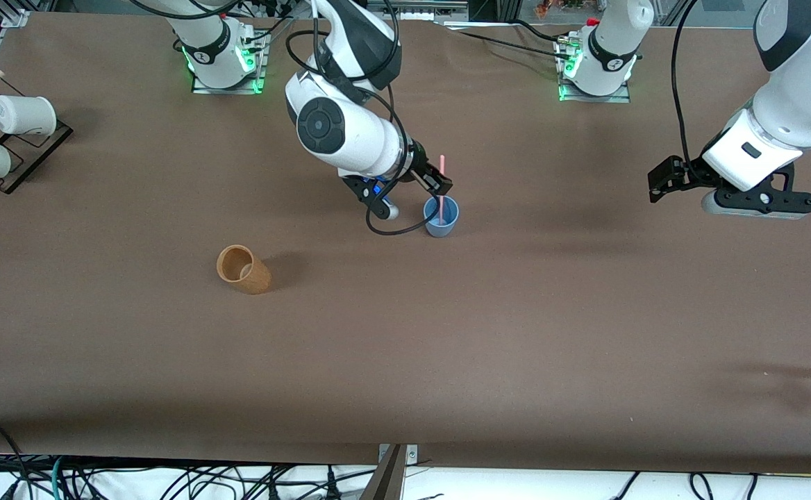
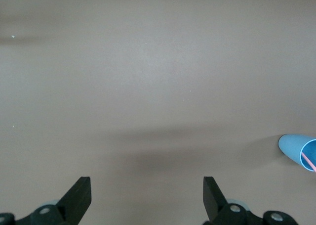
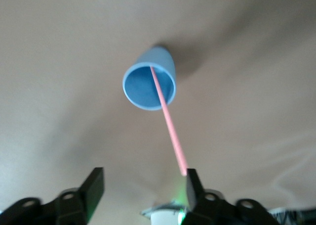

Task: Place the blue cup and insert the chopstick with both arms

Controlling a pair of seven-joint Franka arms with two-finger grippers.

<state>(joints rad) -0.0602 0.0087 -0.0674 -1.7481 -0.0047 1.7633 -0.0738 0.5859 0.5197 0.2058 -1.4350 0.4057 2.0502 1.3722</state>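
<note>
Risks first, Ana: what worries you, going across the bench [image 1: 516, 333] from the right arm's end?

Well, Tom, the white cups on their rack [image 1: 23, 114] sit well apart from everything, so nothing there. The orange-tan cup [image 1: 244, 269] stands upright, nearer the front camera than the blue cup [image 1: 441, 216]. It only matters if an arm swings low over it.

And the middle?

That is where I'd watch. The blue cup stands upright mid-bench with the chopstick [image 1: 441, 165] in it, leaning. The right pincer [image 1: 437, 185] hangs well above the rim, released, fingers spread wide. In the right wrist view the stick's upper end lies at or just beside one finger [image 3: 191, 181]; I cannot tell whether it touches.

So the retreat is the danger?

I think so. A sideways pull could drag the stick's top along, lever it out, or tip that light cup. Closing the fingers would grab it again. Straight up looks safest to me.

And the left arm?

It waits. The left pincer [image 2: 147, 181] is spread open over bare bench toward the left arm's end, grasping nothing. The cup is well apart from it, so little risk unless it sweeps inward.
</note>
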